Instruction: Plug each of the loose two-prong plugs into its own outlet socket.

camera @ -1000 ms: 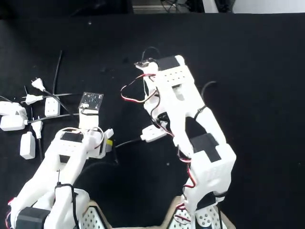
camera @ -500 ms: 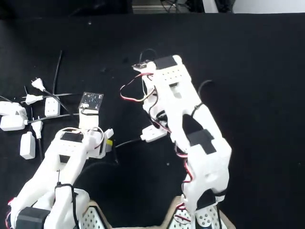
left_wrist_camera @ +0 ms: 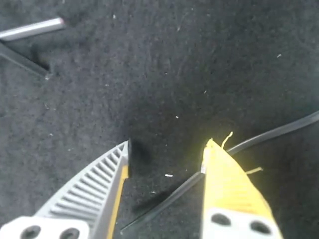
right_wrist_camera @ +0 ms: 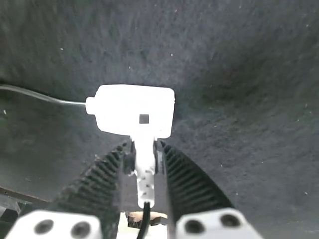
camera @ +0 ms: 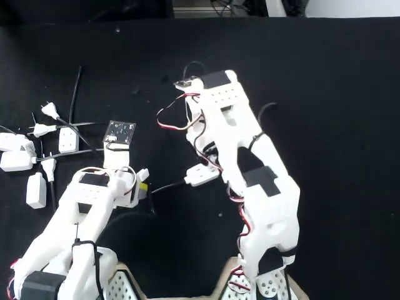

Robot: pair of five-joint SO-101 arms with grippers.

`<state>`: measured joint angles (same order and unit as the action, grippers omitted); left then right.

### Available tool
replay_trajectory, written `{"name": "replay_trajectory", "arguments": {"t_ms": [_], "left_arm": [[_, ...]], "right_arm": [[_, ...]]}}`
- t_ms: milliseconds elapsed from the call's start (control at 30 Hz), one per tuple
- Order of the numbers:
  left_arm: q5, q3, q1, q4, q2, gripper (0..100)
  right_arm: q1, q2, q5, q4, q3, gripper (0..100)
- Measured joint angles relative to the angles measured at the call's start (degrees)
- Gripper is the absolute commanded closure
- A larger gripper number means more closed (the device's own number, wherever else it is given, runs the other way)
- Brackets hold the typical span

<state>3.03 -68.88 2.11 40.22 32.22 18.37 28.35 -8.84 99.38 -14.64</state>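
Observation:
In the right wrist view my right gripper (right_wrist_camera: 144, 149) is shut on a white two-prong plug (right_wrist_camera: 145, 172), whose front end meets a white outlet socket (right_wrist_camera: 134, 115) lying on the black mat. The high view shows that socket (camera: 201, 175) at mid-table, half under the right arm, with its thin cable (camera: 165, 186) running left. My left gripper (left_wrist_camera: 167, 149) stands open just over the mat, a black cable (left_wrist_camera: 174, 191) passing between its grey and yellow fingers. In the high view the left gripper (camera: 141, 184) sits left of the socket. Loose plugs (camera: 49, 110) (camera: 40, 130) lie at the far left.
Several white sockets (camera: 67, 139) (camera: 35, 190) (camera: 14, 160) and black cables (camera: 75, 94) cluster along the left edge of the table. A grey rod end (left_wrist_camera: 32, 29) lies on the mat in the left wrist view. Black mat stretches open to the right and far side.
The right arm's elbow has shifted slightly up and left in the high view while the socket stays about where it was. The left arm has not moved.

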Motion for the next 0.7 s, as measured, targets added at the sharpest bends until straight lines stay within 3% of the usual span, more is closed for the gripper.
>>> {"name": "replay_trajectory", "arguments": {"t_ms": [700], "left_arm": [[0.0,0.0,0.0,0.0,0.0,76]], "right_arm": [[-3.6,2.2,1.6,0.0,0.9,98.8]]}}
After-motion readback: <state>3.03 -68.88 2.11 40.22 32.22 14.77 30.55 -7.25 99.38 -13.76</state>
